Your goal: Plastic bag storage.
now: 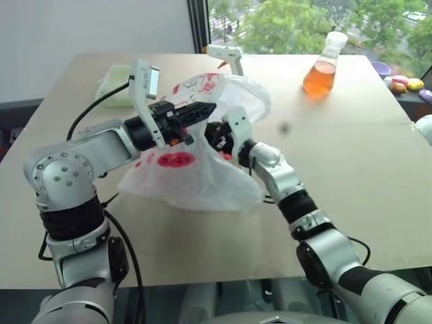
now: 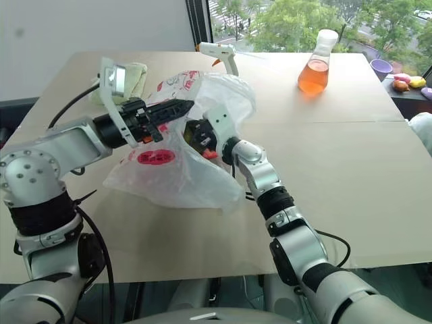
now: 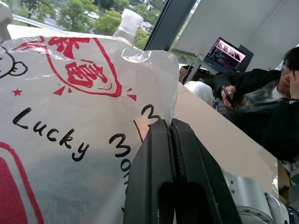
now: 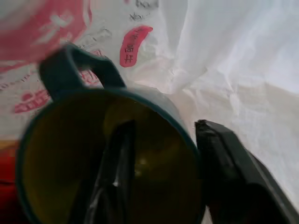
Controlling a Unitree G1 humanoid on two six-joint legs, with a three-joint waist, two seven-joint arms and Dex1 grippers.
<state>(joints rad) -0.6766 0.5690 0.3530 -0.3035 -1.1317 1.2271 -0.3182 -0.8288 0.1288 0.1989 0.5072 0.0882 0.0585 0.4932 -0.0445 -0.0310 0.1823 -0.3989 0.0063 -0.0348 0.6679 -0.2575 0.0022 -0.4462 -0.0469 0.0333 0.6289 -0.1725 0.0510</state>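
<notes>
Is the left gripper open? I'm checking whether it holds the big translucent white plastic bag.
No. The left gripper is shut, its two black fingers pressed together against the printed plastic bag.

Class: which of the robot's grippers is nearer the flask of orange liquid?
Right. The right gripper is at the plastic bag, closer to the flask; the left gripper sits slightly farther left.

A flask of orange liquid (image 1: 324,64) stands upper right on the bench (image 1: 351,169). A white glue gun (image 1: 226,55) lies top centre, a pale green cloth (image 1: 113,88) upper left.
</notes>
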